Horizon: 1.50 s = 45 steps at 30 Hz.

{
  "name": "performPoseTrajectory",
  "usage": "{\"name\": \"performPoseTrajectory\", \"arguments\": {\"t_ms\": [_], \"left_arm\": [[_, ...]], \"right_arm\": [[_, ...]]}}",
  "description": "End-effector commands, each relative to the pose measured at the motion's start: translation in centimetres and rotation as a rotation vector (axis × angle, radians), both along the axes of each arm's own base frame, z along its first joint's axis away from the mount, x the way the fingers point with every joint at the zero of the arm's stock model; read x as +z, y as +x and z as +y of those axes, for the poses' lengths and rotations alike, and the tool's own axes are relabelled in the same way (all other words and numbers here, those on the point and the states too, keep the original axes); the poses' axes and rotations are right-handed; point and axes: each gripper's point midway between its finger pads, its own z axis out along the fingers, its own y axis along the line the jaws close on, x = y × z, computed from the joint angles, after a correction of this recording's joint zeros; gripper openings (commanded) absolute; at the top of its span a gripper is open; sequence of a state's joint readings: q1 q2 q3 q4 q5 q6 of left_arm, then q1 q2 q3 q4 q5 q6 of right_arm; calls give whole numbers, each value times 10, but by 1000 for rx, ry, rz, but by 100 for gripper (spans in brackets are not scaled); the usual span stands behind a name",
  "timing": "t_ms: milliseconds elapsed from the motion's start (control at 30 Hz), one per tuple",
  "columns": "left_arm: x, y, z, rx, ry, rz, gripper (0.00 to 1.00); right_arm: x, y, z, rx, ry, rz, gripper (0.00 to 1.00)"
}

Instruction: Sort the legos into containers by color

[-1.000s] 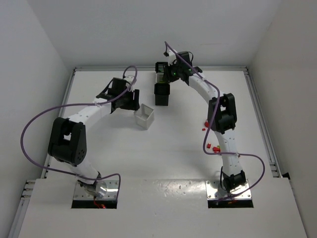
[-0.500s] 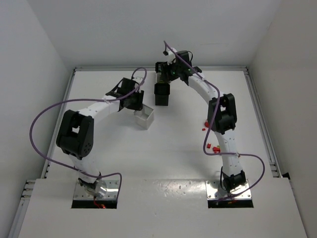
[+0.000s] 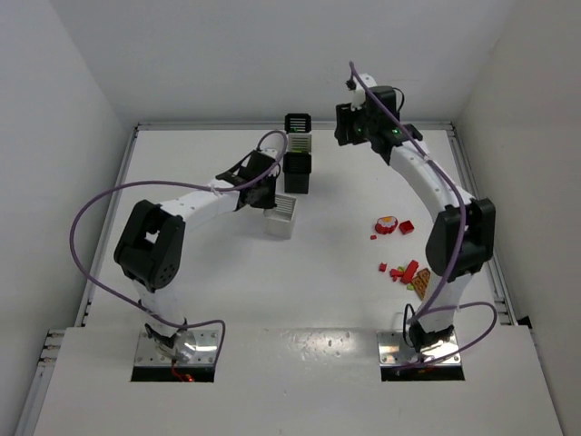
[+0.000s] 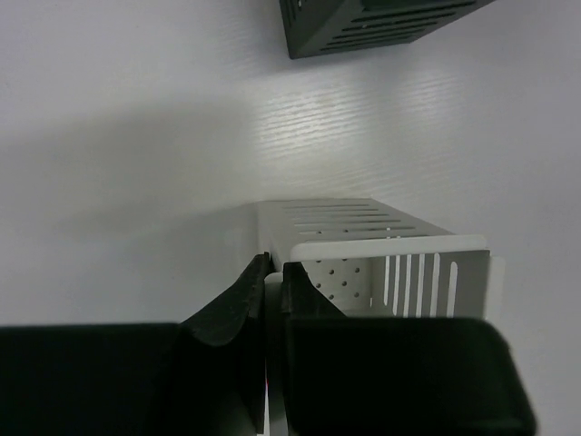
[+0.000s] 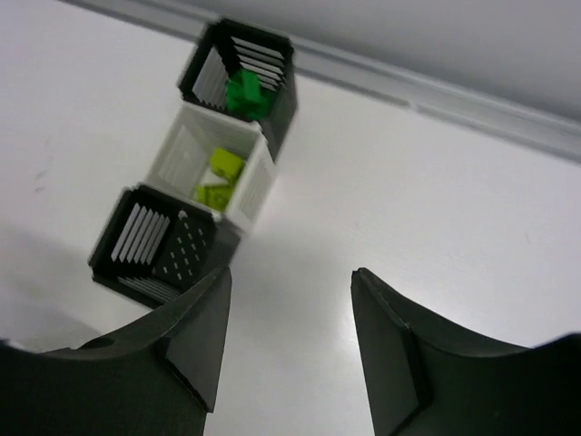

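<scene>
Three containers stand at the back: a black one (image 3: 298,123) (image 5: 241,68) holding green legos (image 5: 245,94), a white one (image 3: 298,143) (image 5: 218,173) holding yellow-green legos (image 5: 221,173), and a black one (image 3: 298,172) (image 5: 163,245) with nothing visible inside. The fourth, white container (image 3: 280,216) (image 4: 381,263) sits apart, in front of the row. My left gripper (image 3: 266,195) (image 4: 274,265) is shut on its left wall. Raised at the back right of the row, my right gripper (image 3: 352,127) (image 5: 290,291) is open and holds nothing. Loose red, yellow and orange legos (image 3: 407,272) lie on the right.
More loose bricks (image 3: 388,224) lie right of centre, near the right arm's elbow. A raised rail (image 3: 290,125) borders the table's far edge, with walls close behind and on both sides. The black container (image 4: 381,23) shows at the top of the left wrist view.
My left gripper reached right and shut on the white container's wall; the container shifted slightly right. My right arm swung right, away from the row, its jaws opening, uncovering the loose legos.
</scene>
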<state>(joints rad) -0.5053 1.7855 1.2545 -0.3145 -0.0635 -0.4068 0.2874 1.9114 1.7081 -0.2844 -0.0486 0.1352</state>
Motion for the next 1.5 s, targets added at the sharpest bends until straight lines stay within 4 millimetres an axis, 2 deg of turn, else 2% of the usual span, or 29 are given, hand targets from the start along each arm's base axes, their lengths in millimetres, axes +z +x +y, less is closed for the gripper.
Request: {"name": "performPoseTrajectory", "arguments": {"t_ms": [0, 33, 67, 100, 133, 167, 267, 300, 333, 367, 400, 433, 500, 600, 633, 667, 767, 800, 900, 933, 1100, 1133, 1167, 1200, 1267, 1300, 1367, 1433, 1467], "left_arm": [[36, 24, -17, 117, -81, -83, 6], [26, 25, -22, 115, -56, -69, 6], [23, 28, -21, 126, -38, -65, 6], [31, 39, -25, 132, -43, -85, 6], [30, 43, -27, 146, -41, -80, 6], [17, 47, -29, 146, -25, -58, 6], [23, 62, -38, 146, -40, -79, 7], [15, 65, -41, 155, -41, -66, 7], [18, 71, -44, 155, -48, -76, 9], [14, 73, -40, 171, -48, -66, 11], [18, 75, -41, 177, -60, -73, 14], [18, 75, -41, 178, -61, -73, 14], [18, 74, -43, 179, -73, -66, 22], [14, 69, -43, 178, -78, -50, 31], [18, 66, -43, 171, -88, -50, 35], [18, 66, -43, 171, -88, -50, 42], [45, 62, -46, 153, -107, -88, 50], [63, 58, -49, 135, -120, -119, 54], [86, 54, -50, 124, -134, -169, 55], [103, 54, -50, 117, -150, -204, 55], [154, 52, -34, 120, -132, -327, 56], [164, 51, -30, 122, -130, -350, 58], [182, 52, -16, 142, -140, -384, 65], [181, 50, -6, 157, -130, -375, 70], [176, 49, 19, 189, -127, -328, 81], [176, 47, 28, 198, -125, -314, 81], [150, 41, 55, 216, -99, -239, 82], [144, 33, 75, 239, -89, -226, 82], [128, 29, 88, 249, -68, -194, 83]], "right_arm": [[16, -24, -26, -90, 4, -16, 56], [16, -29, -33, -95, -5, -16, 56], [5, -37, -35, -95, -12, 9, 56], [10, -43, -44, -100, -23, 4, 56], [7, -48, -46, -93, -38, 12, 56], [-2, -56, -54, -100, -56, 43, 56], [-4, -75, -68, -71, -98, 71, 57], [-6, -81, -68, -51, -109, 84, 57], [-15, -92, -73, -11, -148, 123, 58], [-8, -93, -76, -1, -156, 103, 60], [-21, -103, -81, 27, -182, 154, 61], [-22, -110, -81, 35, -179, 170, 61], [-28, -124, -85, 74, -196, 209, 65], [-33, -136, -93, 93, -204, 234, 69], [-41, -140, -98, 98, -209, 260, 69], [-37, -140, -103, 86, -206, 251, 70], [-49, -147, -109, 89, -199, 286, 70], [-58, -153, -107, 100, -192, 310, 70], [-73, -161, -108, 108, -178, 344, 70], [-71, -159, -106, 118, -168, 335, 70], [-86, -178, -108, 275, -237, 335, 68], [-90, -188, -108, 316, -255, 358, 66], [-97, -198, -112, 350, -274, 378, 66], [-100, -205, -114, 419, -320, 370, 63], [-113, -234, -124, 492, -374, 433, 58], [-110, -233, -124, 510, -393, 414, 56], [-117, -252, -134, 542, -427, 474, 52], [-128, -267, -140, 566, -457, 519, 45], [-131, -272, -143, 561, -469, 531, 42]]}}
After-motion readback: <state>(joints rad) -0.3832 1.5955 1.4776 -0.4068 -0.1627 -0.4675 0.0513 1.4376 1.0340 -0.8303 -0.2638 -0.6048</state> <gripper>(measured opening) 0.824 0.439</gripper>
